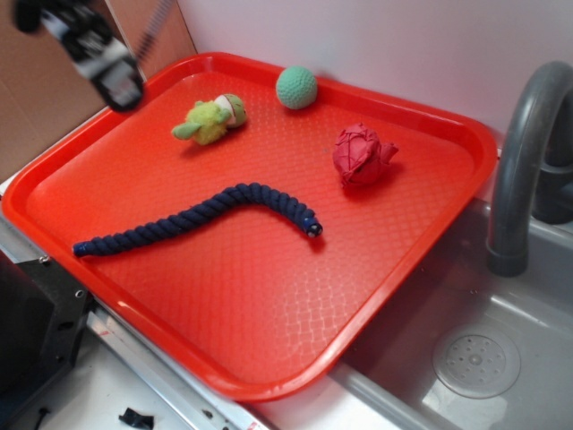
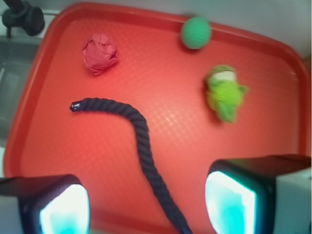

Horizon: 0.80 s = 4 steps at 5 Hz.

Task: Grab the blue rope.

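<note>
The blue rope (image 1: 206, 215) is a long, dark navy twisted rope lying in a wave across the middle of the red tray (image 1: 269, 340). One end points toward the sink. In the wrist view the rope (image 2: 141, 141) runs from the upper left down between my two fingers. My gripper (image 1: 112, 76) hangs high above the tray's far left corner, well clear of the rope. In the wrist view the gripper (image 2: 146, 204) is open and empty, its fingers wide apart.
On the tray lie a green-yellow plush toy (image 1: 210, 119), a teal knitted ball (image 1: 296, 87) and a crumpled red ball (image 1: 361, 154). A grey sink (image 1: 474, 358) with a dark faucet (image 1: 524, 161) lies to the right. A white wall stands behind.
</note>
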Tool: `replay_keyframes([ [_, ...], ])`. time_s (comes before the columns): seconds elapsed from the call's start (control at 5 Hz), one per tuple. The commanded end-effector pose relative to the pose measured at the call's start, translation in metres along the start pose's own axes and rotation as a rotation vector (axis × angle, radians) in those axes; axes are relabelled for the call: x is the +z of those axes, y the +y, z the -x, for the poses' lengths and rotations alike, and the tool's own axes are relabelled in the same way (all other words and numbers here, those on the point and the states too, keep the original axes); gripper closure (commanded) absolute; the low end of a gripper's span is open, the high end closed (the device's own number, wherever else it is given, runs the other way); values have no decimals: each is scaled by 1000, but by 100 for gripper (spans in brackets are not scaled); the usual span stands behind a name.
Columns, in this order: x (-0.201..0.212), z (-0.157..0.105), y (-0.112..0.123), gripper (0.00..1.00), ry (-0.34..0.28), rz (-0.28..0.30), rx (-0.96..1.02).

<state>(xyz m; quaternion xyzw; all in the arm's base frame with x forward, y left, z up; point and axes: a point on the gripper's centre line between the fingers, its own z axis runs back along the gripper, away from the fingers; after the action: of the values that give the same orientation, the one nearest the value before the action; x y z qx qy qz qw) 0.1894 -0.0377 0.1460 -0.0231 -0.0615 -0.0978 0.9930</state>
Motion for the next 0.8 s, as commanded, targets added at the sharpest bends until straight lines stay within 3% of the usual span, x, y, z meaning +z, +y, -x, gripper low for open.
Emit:
replay_keyframes([
  [0.0, -58, -22, -5, 0, 63, -74, -57],
  [0.4, -102, -24, 5, 0, 154, -47, -117],
  [0.6, -119, -20, 3, 0, 186, -61, -158],
])
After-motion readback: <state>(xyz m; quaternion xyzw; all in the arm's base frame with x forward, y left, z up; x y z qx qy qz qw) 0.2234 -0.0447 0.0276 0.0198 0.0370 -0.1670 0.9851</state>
